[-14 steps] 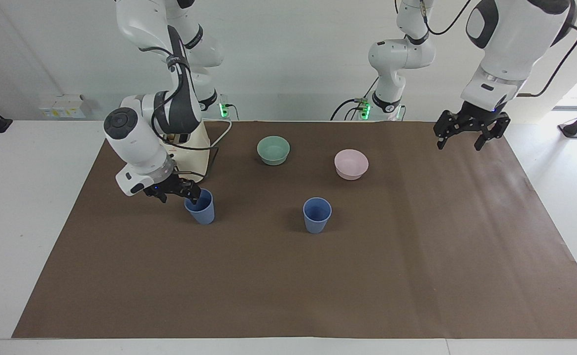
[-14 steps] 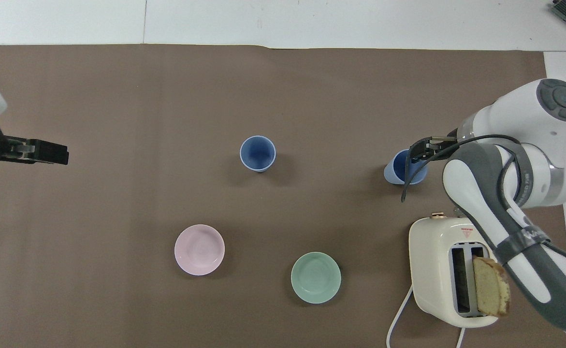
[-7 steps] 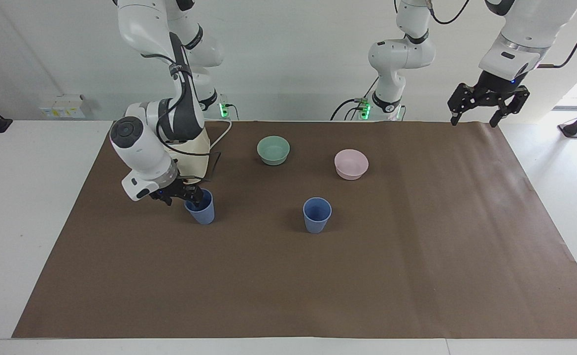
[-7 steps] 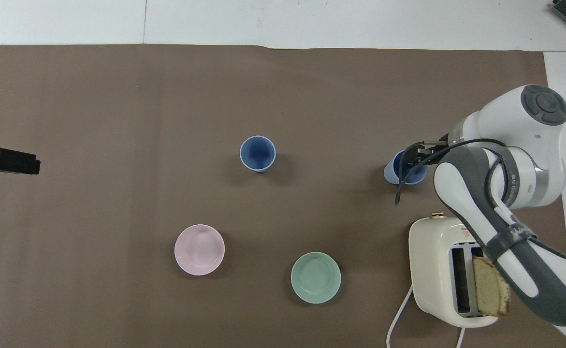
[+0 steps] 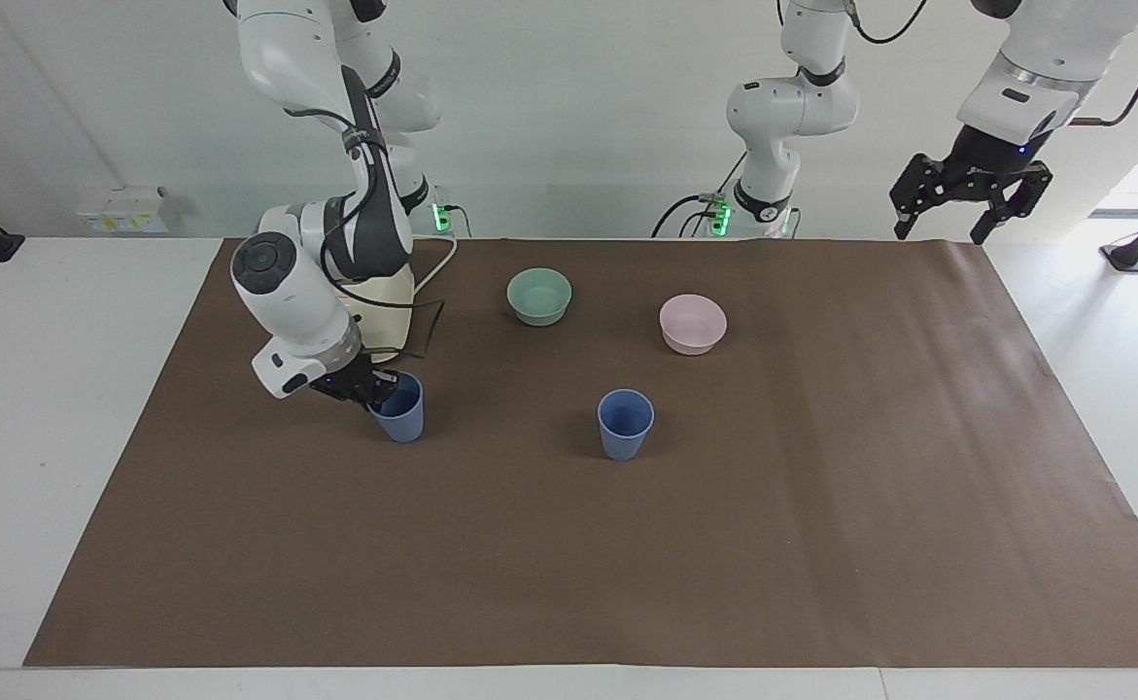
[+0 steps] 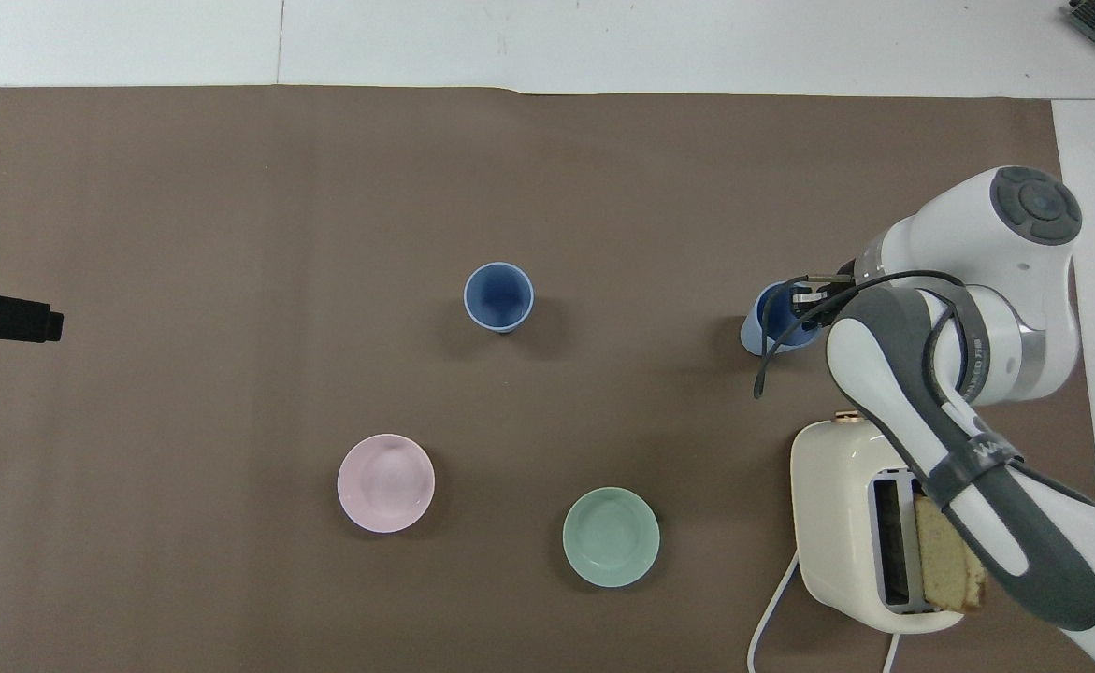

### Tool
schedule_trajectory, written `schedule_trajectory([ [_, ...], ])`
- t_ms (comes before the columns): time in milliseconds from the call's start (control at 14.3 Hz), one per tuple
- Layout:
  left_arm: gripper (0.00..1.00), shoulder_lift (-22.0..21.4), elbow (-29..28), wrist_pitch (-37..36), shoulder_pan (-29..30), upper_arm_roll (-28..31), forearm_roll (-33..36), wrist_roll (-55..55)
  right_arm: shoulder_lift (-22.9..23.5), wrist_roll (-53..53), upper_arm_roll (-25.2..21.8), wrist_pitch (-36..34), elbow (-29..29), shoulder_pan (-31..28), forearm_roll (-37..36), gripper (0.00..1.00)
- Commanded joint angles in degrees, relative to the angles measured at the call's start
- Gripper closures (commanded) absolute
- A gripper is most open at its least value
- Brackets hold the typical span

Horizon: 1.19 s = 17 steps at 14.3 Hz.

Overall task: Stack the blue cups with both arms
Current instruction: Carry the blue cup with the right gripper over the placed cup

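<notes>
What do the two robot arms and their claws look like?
Both arms, right arm and left arm, are glossy white with rounded segments, dark grey joint caps and bands. Black cables loop along them. Each ends in a black two-finger claw: right claw, left claw.

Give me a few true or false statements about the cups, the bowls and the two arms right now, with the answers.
1. The right gripper is shut on the rim of a blue cup. True.
2. The two blue cups are stacked. False: the other blue cup stands apart, alone on the mat.
3. The left gripper holds a cup. False: its jaws are open and empty, raised over the table's end.
4. The green bowl and pink bowl lie nearer the robots than the cups. True.
</notes>
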Motion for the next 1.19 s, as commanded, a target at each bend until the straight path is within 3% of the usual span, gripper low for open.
schedule_trajectory([
  [0, 0.0, -0.81, -1.21, -0.19, 0.8, 0.4, -0.79, 1.42, 0.05, -0.81, 0.62, -1.41, 2.25, -0.34, 0.81, 1.0],
  [209, 0.0, -0.73, -1.04, -0.53, 0.88, 0.49, -0.79, 1.67, -0.39, -0.81, 1.15, -9.15, 8.84, -0.25, 0.9, 1.0],
  [558, 0.0, -0.72, -1.12, -0.36, 0.8, 0.4, -0.7, 1.76, 0.13, -0.02, 5.11, -13.81, 17.8, 1.49, 0.2, 1.0],
  [767, 0.0, -0.64, -1.12, 0.51, 0.71, 0.4, -0.61, 2.11, 0.84, 6.71, 4.93, -13.56, 20.01, 6.59, -0.42, 1.0],
  [1116, 0.0, 4.37, 4.85, -0.9, 0.45, 0.14, -0.17, 1.5, 4.7, 16.48, 4.93, -12.86, 28.09, 13.36, -1.65, 1.0],
])
